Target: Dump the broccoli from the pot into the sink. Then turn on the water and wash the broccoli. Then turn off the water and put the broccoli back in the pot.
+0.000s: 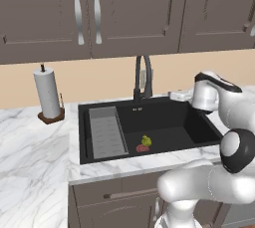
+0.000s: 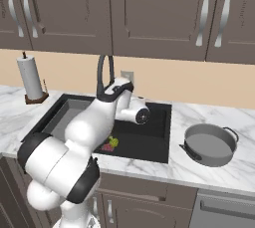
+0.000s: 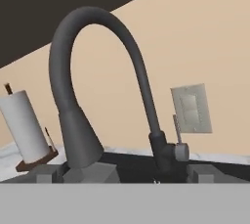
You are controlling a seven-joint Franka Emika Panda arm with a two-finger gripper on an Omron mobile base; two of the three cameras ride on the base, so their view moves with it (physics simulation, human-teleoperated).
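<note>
The yellow-green broccoli (image 1: pixel 146 140) (image 2: pixel 113 142) lies on the floor of the black sink (image 1: pixel 174 122) (image 2: pixel 149 145), just beside a small red object (image 1: pixel 142 148). The grey pot (image 2: pixel 213 159) stands upright on the counter to the right of the sink, with nothing showing inside it. My gripper (image 1: pixel 177 94) (image 3: pixel 124 176) hovers over the sink's back right edge and points at the dark arched faucet (image 1: pixel 143 75) (image 2: pixel 104 75) (image 3: pixel 93 71). Its fingertips (image 3: pixel 48 173) stand wide apart, open, with nothing between them. I see no water running from the spout.
A grey ribbed tray (image 1: pixel 107 132) fills the sink's left side. A paper towel roll (image 1: pixel 47 92) (image 2: pixel 30 77) (image 3: pixel 24 130) stands on the counter to the left. The faucet's thin lever (image 3: pixel 177 129) rises by its base, with a wall outlet (image 3: pixel 191 109) behind. Cabinets hang overhead.
</note>
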